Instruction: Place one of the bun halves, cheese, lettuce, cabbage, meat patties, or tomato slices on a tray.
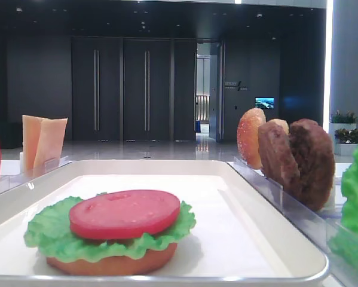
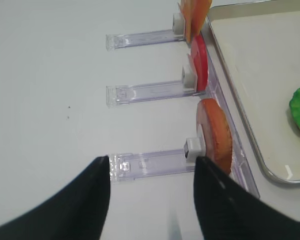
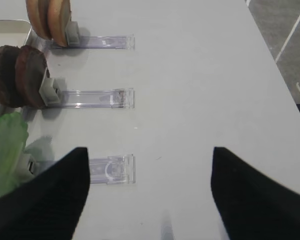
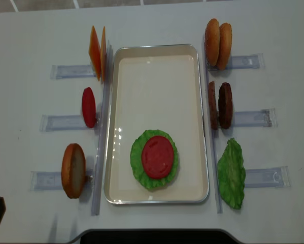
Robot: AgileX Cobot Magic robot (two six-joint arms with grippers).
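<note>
On the white tray (image 4: 157, 51) lies a stack: a flat bun half (image 1: 113, 266), ruffled lettuce (image 4: 136, 165) and a tomato slice (image 4: 157, 156) on top. My left gripper (image 2: 151, 162) hovers open and empty over the table left of the tray, its fingers short of and well above the clear rack (image 2: 150, 164) that holds an upright bun half (image 2: 217, 135). My right gripper (image 3: 150, 152) is open and empty above the table right of the tray, near the rack (image 3: 112, 169) with a green leaf (image 3: 4, 150); lettuce or cabbage, I cannot tell.
Left racks hold cheese (image 4: 98, 58), a tomato slice (image 4: 89, 107) and the bun half (image 4: 73, 170). Right racks hold two bun halves (image 4: 217, 36), two meat patties (image 4: 220, 105) and the green leaf (image 4: 232, 173). The table's front edge (image 4: 152, 231) lies close behind both grippers.
</note>
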